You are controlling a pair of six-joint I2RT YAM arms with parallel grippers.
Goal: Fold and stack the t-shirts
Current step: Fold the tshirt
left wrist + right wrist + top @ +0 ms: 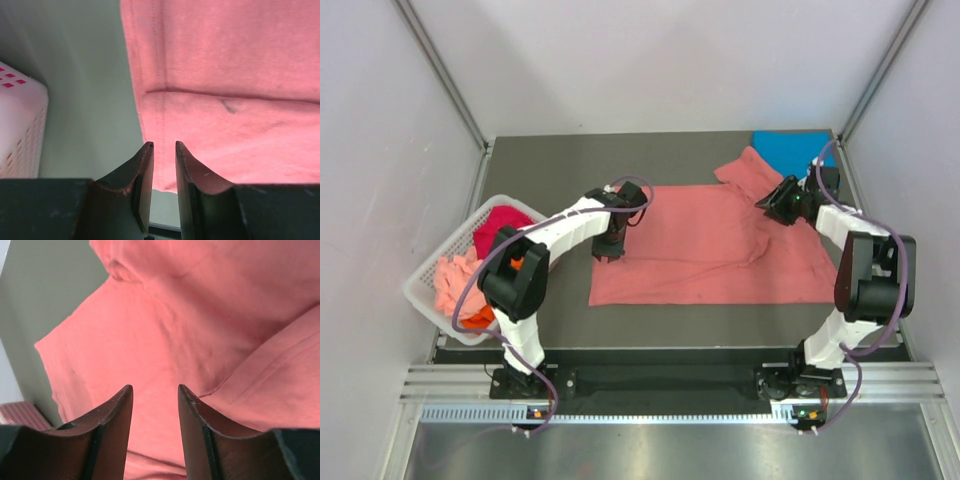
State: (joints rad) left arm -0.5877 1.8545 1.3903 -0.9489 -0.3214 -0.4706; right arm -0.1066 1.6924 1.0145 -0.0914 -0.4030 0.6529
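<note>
Salmon-pink shirt [700,245] lies flat on the tabletop [550,165], long axis running left to right between my hands. My left hand [164,146] sits over its left edge, jaws just a slit apart, nothing pinched as far as I can tell. My right hand [155,387] hovers over the sleeve end, roughly half open and empty, so each hand is nearest its own end.

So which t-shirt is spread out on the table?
The salmon-pink t-shirt in the middle; the blue t-shirt sits folded at the far right corner, and the other t-shirts are bunched in the white basket.
</note>
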